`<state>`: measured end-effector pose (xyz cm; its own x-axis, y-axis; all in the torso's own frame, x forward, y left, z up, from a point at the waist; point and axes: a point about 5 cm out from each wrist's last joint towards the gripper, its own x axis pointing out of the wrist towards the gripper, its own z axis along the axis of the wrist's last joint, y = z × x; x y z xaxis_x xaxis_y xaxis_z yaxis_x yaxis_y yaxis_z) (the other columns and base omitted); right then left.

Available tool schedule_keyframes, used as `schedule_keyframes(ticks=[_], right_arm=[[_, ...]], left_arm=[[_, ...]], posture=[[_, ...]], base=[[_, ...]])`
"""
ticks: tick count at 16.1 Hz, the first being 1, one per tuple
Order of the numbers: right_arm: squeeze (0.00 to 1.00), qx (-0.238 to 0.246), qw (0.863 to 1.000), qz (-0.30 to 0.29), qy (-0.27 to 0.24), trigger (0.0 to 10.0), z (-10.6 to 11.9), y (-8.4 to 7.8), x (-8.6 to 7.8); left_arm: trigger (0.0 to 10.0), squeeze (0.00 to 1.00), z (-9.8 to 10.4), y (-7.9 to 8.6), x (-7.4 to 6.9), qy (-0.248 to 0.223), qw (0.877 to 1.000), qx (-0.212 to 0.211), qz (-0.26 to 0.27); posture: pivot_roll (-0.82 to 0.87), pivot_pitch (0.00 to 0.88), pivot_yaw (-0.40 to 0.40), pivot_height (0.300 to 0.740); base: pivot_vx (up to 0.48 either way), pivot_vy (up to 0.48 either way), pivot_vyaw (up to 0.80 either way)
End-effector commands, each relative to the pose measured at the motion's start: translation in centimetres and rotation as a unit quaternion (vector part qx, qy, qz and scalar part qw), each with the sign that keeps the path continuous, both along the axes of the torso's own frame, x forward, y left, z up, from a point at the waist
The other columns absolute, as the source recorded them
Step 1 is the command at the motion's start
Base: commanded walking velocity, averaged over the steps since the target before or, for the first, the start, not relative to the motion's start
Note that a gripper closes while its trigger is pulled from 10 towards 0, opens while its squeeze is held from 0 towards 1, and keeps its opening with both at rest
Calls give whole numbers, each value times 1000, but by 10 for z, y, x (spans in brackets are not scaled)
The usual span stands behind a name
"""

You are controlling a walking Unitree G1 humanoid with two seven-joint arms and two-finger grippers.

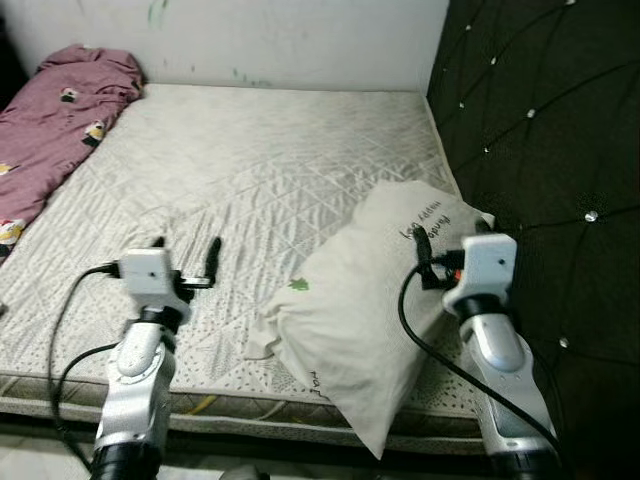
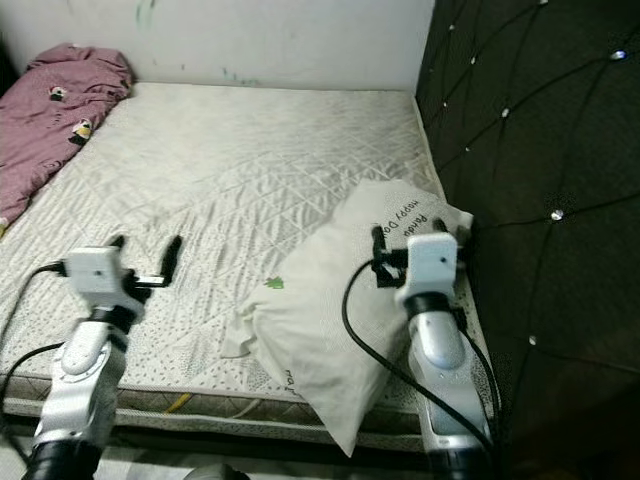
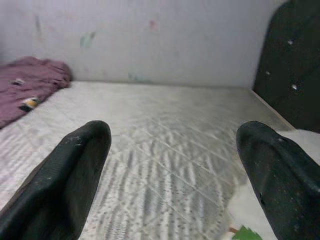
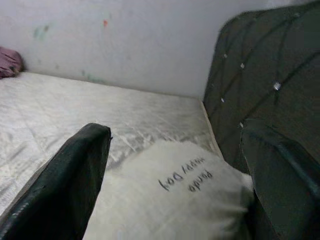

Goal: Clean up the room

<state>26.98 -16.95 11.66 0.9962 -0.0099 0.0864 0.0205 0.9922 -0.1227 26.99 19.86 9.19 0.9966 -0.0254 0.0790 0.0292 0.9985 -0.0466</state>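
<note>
Presumably the pillow (image 1: 370, 320) is being tidied first: it is seen slumped over the mattress's (image 1: 250, 170) front edge by the headboard (image 1: 540, 130) corner. The right gripper (image 1: 448, 242) is held spread just above its upper end, nothing pinched; a descent and closing are called for. The left gripper (image 1: 186, 258) is spread over bare mattress, beside it.

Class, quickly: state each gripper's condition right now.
Left gripper: open, holding nothing, above the mattress.
Right gripper: open, holding nothing, over the pillow.

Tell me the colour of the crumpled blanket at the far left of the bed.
The crumpled blanket is dusty pink-purple with small cartoon prints; the left eye view shows it best.
</note>
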Motion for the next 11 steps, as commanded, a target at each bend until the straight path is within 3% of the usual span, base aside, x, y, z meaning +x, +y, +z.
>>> schedule_keyframes(ticks=[1, 3, 6, 11], right_arm=[[0, 5, 1000, -21, -3, 10000, 4, -6, -4], [0, 15, 999, -41, 7, 10000, 0, -12, -12], [0, 17, 999, -45, 13, 10000, -2, -13, -24], [0, 27, 998, -44, 23, 10000, -1, -14, -27]], left_arm=[[10000, 0, 3, 2, -3, -1, 1000, -2, 16], [10000, 0, 4, 3, -12, -2, 999, 8, 47], [10000, 0, -3, 1, -24, 19, 999, 5, 48], [10000, 0, -3, 1, -27, 35, 999, -3, 37]], posture=[[-71, 0, 22, 740], [-72, 0, 23, 740], [-76, 0, 27, 740], [-75, 0, 33, 740]], base=[[0, 0, 0], [0, 0, 0], [0, 0, 0], [0, 0, -800]])
